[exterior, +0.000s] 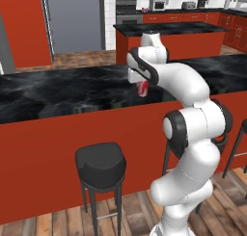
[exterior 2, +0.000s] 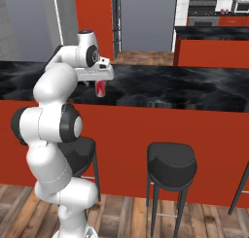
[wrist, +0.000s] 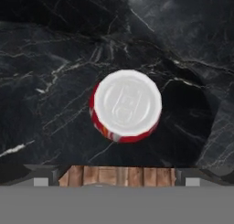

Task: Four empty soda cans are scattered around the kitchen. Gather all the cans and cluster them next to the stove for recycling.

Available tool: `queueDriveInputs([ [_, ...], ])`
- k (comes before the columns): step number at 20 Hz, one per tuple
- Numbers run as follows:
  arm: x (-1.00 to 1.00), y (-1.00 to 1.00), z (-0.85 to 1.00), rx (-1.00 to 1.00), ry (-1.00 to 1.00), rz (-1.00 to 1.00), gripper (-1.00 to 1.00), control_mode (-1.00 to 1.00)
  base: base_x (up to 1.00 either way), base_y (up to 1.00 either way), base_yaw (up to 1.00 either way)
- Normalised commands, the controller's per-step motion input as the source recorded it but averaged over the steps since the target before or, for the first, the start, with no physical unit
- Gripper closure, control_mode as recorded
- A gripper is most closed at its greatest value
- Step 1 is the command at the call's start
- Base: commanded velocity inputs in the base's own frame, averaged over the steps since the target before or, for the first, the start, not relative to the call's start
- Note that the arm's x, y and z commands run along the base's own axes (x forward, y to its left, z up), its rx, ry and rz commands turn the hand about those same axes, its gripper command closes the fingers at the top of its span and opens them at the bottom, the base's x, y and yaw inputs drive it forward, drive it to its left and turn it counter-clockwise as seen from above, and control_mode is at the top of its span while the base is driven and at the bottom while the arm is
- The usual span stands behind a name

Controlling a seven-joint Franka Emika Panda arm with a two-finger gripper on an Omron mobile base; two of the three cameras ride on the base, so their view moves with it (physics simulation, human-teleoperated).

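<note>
A red soda can [wrist: 125, 105] with a silvery top stands upright on the black marbled counter [exterior: 58, 93], near its front edge. My gripper [wrist: 117, 176] hangs above and a little short of it, pointing down, open wide, with nothing between its fingers. From the left base view the can [exterior: 142, 88] sits just under the hand [exterior: 139, 78]. The right base view shows the same can [exterior 2: 100, 89] below the gripper [exterior 2: 99, 80]. The stove [exterior: 126, 12] stands far off at the back wall, also in the right base view [exterior 2: 202, 13]. A small reddish thing [exterior: 144, 9] sits on the counter next to it.
Black stools [exterior: 101, 165] [exterior 2: 171, 166] stand in front of the red counter base. A second island [exterior: 169, 30] lies between this counter and the stove. A toaster oven [exterior: 157, 3] sits on the back counter, and a grey fridge [exterior: 72, 18] stands at the back left.
</note>
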Motion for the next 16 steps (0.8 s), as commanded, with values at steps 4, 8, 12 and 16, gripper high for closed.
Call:
queueDriveInputs([
  [4,0.21,0.01,0.0,0.0,0.0,-0.03,-1.0,-1.0,0.0,0.0,0.0],
  [8,0.21,0.02,0.0,0.0,0.0,-0.03,-1.0,-1.0,0.0,0.0,0.0],
  [12,0.21,0.01,-0.02,0.0,0.0,-0.03,-1.0,-1.0,0.0,0.0,0.0],
  [16,0.16,0.0,-0.09,0.0,0.0,-0.04,-1.0,-1.0,0.0,0.0,0.0],
])
